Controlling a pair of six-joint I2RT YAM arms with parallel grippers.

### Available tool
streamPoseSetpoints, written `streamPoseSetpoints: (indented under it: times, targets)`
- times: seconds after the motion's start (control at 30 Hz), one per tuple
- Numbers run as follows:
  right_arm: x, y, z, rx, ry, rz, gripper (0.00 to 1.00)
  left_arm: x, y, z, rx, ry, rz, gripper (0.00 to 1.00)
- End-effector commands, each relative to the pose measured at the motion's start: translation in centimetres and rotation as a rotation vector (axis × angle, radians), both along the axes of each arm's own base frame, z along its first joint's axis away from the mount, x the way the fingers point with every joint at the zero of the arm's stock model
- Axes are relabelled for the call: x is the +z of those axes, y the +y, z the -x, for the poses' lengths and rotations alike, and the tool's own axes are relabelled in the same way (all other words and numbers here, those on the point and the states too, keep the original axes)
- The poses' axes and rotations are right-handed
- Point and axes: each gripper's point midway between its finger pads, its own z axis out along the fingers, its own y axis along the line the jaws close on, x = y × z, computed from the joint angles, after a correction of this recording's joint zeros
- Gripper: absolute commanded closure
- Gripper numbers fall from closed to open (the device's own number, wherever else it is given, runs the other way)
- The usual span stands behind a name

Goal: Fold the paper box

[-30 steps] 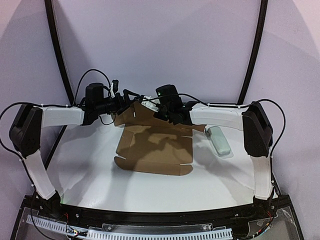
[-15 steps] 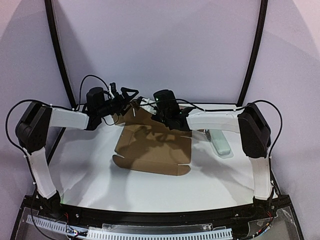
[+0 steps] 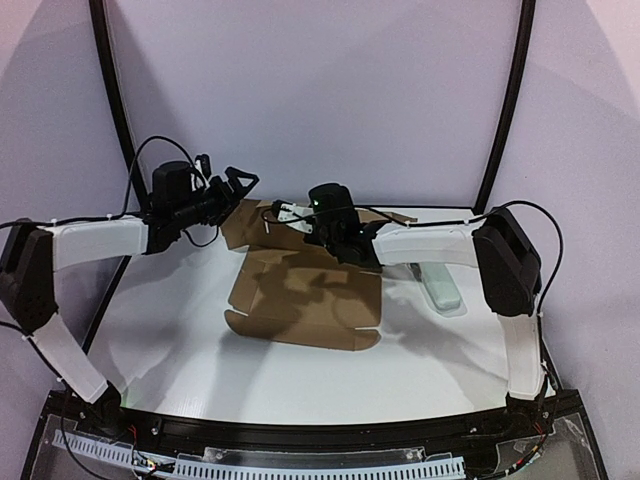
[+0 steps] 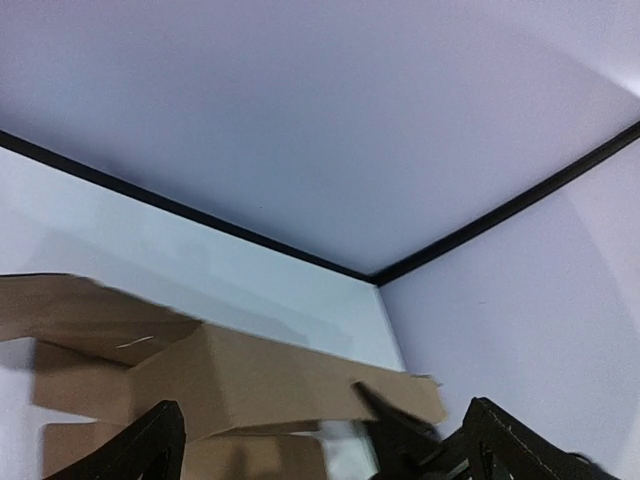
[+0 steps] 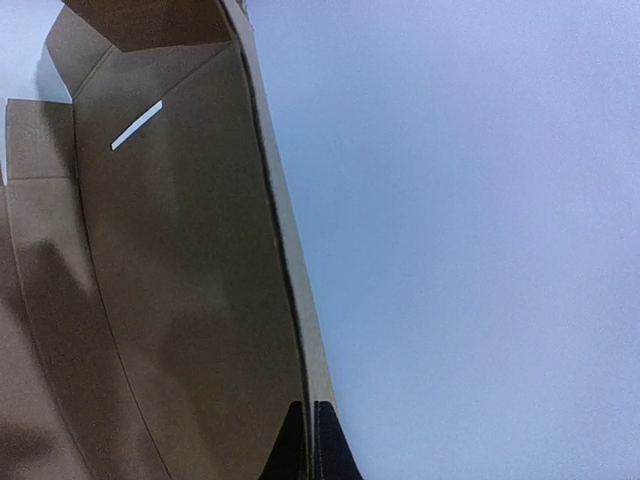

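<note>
The paper box (image 3: 305, 300) is a brown cardboard mailer lying open at mid-table, its back flap raised. My right gripper (image 3: 298, 218) is shut on the top edge of that flap. In the right wrist view the fingertips (image 5: 310, 440) pinch the flap's thin edge, with the box's inner face (image 5: 170, 280) and a small slit to the left. My left gripper (image 3: 238, 184) is open and empty, held in the air just left of the box's back left corner. In the left wrist view its wide-apart jaws (image 4: 325, 450) frame the raised flap (image 4: 250, 375) from a distance.
A pale grey-green oblong case (image 3: 438, 283) lies on the table to the right of the box, under my right forearm. Black frame bars (image 3: 115, 110) rise at the back left and right against the pale walls.
My left arm has drawn back to the left and upward, away from the box's back corner. My right gripper has stayed pinched on the raised flap. The box has shifted slightly.
</note>
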Motion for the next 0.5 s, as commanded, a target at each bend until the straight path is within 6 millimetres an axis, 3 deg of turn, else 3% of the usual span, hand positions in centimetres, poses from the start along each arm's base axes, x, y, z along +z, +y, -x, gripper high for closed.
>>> streamPoseSetpoints:
  times: [0.0, 0.1, 0.2, 0.23, 0.47]
  targets:
    - [-1.8, 0.7, 0.6, 0.048, 0.085, 0.036, 1.0, -4.2, 3.9, 2.0, 0.12, 0.097, -0.25, 0.01]
    - [0.6, 0.0, 0.2, 0.037, 0.074, -0.001, 1.0, -4.1, 5.5, 3.3, 0.156, 0.07, -0.313, 0.01]
    - [4.9, -1.1, 0.0, 0.024, 0.053, -0.069, 1.0, -3.9, 6.6, 5.0, 0.151, 0.031, -0.377, 0.01]
    - [5.2, -1.2, 0.0, 0.027, 0.053, -0.074, 1.0, -3.9, 6.7, 5.2, 0.144, 0.025, -0.388, 0.01]
    - [10.6, -2.5, 2.9, 0.093, 0.09, -0.143, 1.0, -5.3, 4.4, 6.9, -0.046, 0.005, -0.435, 0.01]
